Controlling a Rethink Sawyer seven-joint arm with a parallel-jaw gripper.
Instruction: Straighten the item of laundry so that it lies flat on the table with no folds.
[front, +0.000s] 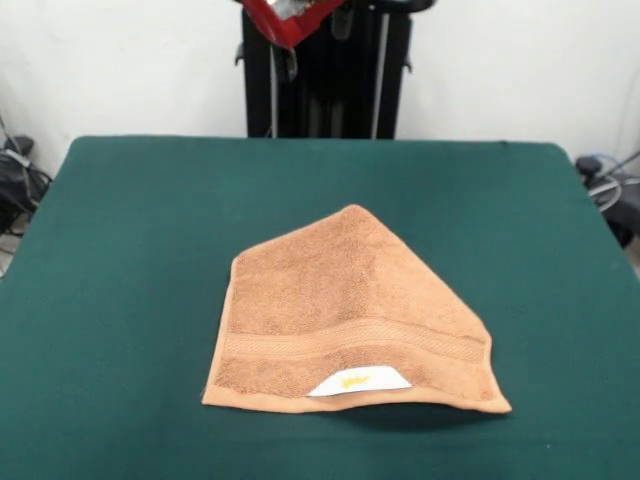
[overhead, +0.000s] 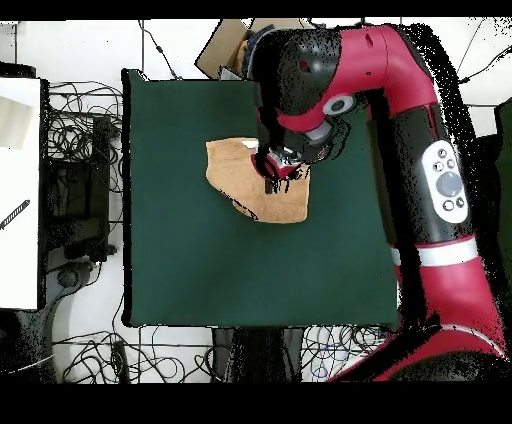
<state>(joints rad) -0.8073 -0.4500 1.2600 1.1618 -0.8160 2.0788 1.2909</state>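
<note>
The item of laundry (front: 345, 310) is an orange-tan towel lying near the middle of the green table (front: 120, 250). One far corner is folded over, so its outline rises to a point at the far side. A woven band (front: 350, 340) and a white label with a yellow mark (front: 355, 381) run along its near edge, which lifts slightly at the right. Seen from overhead, the red arm hangs above the towel (overhead: 235, 175) and hides part of it, with the gripper (overhead: 272, 168) over the cloth. In the front view only a red part of the arm (front: 288, 20) shows, high above the table.
Tangled cables (overhead: 85, 150) lie on the floor around the table (overhead: 180, 250). A cardboard box (overhead: 222, 50) sits beyond one table edge, and a white surface (overhead: 20, 190) stands at the left. More cables and gear (front: 610, 185) sit beside the table.
</note>
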